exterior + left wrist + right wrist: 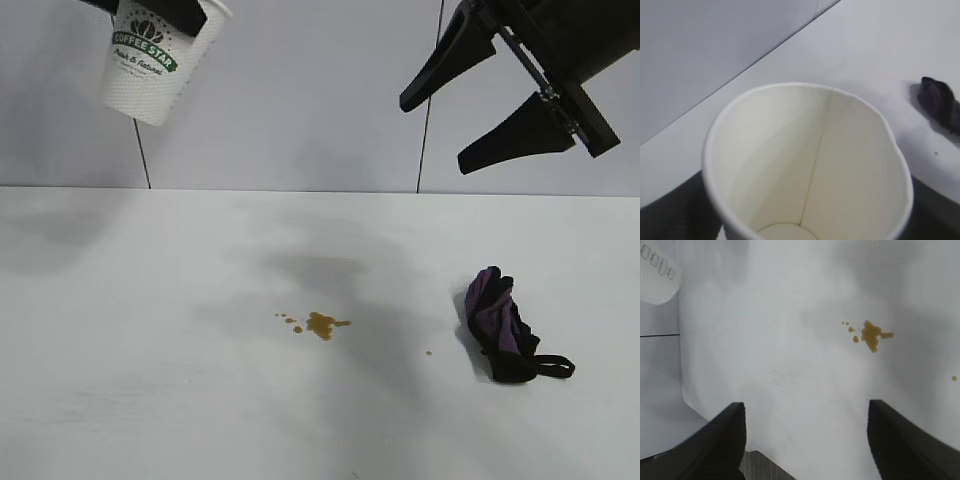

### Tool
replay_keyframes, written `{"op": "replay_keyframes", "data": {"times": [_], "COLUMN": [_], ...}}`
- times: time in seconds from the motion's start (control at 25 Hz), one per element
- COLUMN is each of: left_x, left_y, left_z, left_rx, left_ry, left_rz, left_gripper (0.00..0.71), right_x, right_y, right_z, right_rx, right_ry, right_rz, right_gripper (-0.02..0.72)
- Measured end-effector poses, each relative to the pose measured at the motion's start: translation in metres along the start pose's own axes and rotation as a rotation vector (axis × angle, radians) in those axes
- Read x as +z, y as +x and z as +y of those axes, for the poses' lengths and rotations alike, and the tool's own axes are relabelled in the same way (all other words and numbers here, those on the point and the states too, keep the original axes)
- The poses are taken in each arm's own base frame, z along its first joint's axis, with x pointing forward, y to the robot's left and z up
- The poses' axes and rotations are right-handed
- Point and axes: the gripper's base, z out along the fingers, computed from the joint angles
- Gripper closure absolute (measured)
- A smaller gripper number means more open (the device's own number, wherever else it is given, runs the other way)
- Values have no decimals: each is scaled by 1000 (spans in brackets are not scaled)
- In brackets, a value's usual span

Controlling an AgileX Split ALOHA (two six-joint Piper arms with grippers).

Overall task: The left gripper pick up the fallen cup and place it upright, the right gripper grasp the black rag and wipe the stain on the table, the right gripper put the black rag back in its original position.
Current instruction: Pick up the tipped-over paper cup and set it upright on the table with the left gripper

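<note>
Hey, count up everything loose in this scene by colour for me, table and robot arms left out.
White: 1, the cup, held up in the air
Black and purple: 1, the rag
Brown: 1, the stain
Total: 3

A pale grey panelled wall (300,100) rises directly behind the white tabletop (150,400), meeting its far edge in a straight line. Two thin dark seams (143,155) run down the wall to that edge. Soft, even light leaves faint grey shadows across the tabletop's middle
</note>
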Motion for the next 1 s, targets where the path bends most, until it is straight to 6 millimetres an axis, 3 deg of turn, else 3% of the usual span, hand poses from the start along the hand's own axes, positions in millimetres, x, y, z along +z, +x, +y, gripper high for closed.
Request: {"op": "replay_keyframes", "data": {"times": [0.36, 0.64, 1.0], "left_x": [26, 43, 37], "left_y": [35, 64, 100], "left_z": [-11, -17, 2], "left_rx": [110, 154, 48], "left_ry": [148, 167, 83], "left_rz": [-64, -136, -318], "left_gripper": [170, 170, 170], "right_x": [0, 0, 0], "right_y": [0, 0, 0], "right_z": [0, 0, 0], "right_rx": [-4, -4, -4], "right_ry": [0, 0, 0], "right_rz": [0, -1, -1], "right_gripper": [231, 231, 231]}}
